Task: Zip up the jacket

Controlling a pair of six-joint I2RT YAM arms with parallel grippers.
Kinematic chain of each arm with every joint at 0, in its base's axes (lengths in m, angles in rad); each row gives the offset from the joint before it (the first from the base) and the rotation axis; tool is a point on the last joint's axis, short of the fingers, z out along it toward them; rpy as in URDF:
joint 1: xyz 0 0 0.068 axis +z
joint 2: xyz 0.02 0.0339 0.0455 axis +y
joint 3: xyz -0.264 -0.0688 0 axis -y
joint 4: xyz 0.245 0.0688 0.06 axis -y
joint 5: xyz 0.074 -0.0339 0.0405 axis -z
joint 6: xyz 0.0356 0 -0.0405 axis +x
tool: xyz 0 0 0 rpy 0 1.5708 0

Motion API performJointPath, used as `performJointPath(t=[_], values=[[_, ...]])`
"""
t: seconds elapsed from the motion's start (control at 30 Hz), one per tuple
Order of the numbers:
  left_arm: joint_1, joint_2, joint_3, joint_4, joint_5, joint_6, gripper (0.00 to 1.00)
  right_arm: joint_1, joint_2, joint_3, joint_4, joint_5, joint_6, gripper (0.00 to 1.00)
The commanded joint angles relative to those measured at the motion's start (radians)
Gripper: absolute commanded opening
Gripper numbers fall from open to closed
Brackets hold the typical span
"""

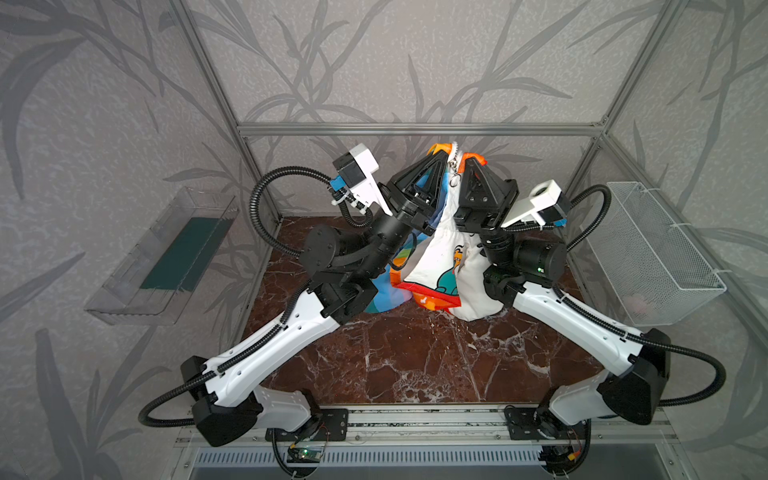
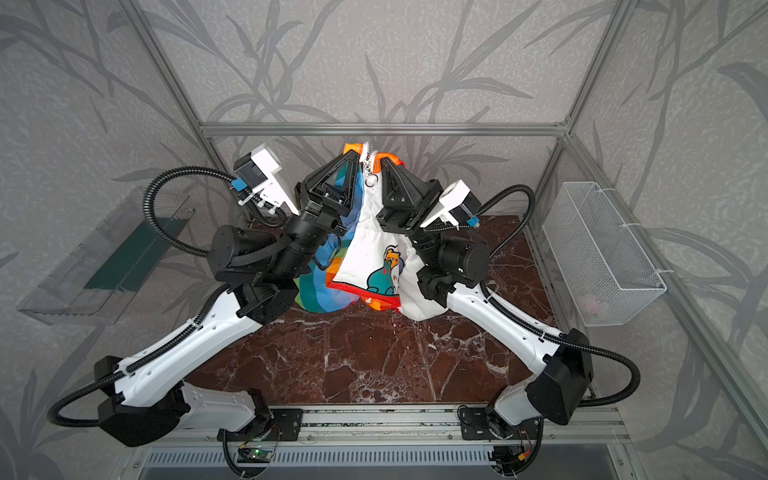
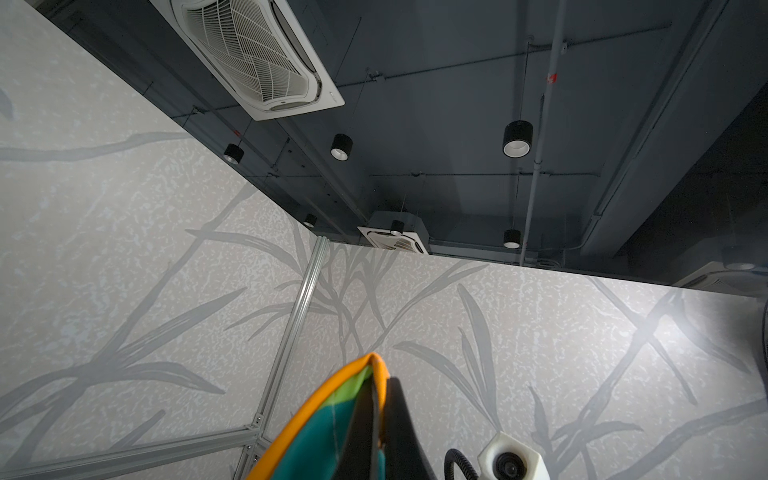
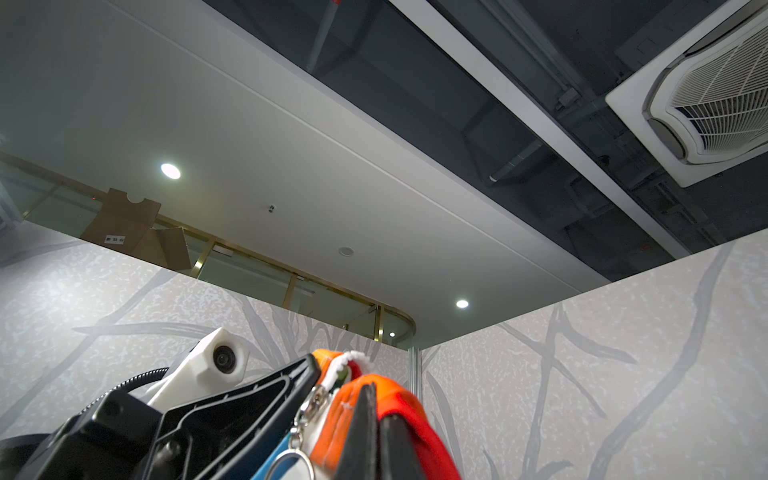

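Left gripper (image 1: 442, 154) and right gripper (image 1: 467, 161) each pinch the jacket (image 1: 440, 249) at its collar, hoisting it above the table (image 1: 415, 365); I'd hold tension even, then free one for the ring pull (image 1: 455, 181)

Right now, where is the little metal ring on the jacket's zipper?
In both top views the ring hangs near the top of the held-up jacket, mid-scene, between the left gripper and the right gripper pinching its upper edges.

White arm shells (image 1: 266, 357), black joints (image 1: 320, 249), ribbed black cables (image 1: 291, 169)
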Motion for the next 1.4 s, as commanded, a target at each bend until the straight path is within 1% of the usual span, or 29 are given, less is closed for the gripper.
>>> performJointPath(t=[0.0,0.2,0.47,0.67,0.87,1.2,1.37], values=[[-0.009,0.005,-0.002,0.044,-0.012,0.028,0.00,0.008,-0.001,0.045,0.069,0.029,-0.015,0.00],[-0.018,0.013,0.001,0.047,-0.031,0.041,0.00,0.018,-0.002,0.055,0.069,0.043,-0.029,0.00],[-0.033,0.044,0.016,0.102,-0.045,0.073,0.00,0.032,0.011,0.088,0.069,0.058,-0.044,0.00],[-0.040,0.042,0.034,0.114,-0.042,0.082,0.00,0.032,0.009,0.072,0.069,0.068,-0.056,0.00],[-0.043,0.022,0.057,0.112,-0.031,0.103,0.00,0.030,0.003,0.048,0.067,0.055,-0.084,0.00],[-0.052,0.016,0.063,0.117,-0.032,0.092,0.00,0.033,0.034,0.095,0.063,0.021,-0.077,0.00],[-0.055,0.042,0.093,0.147,-0.023,0.075,0.00,0.037,0.049,0.112,0.069,0.010,-0.084,0.00]])
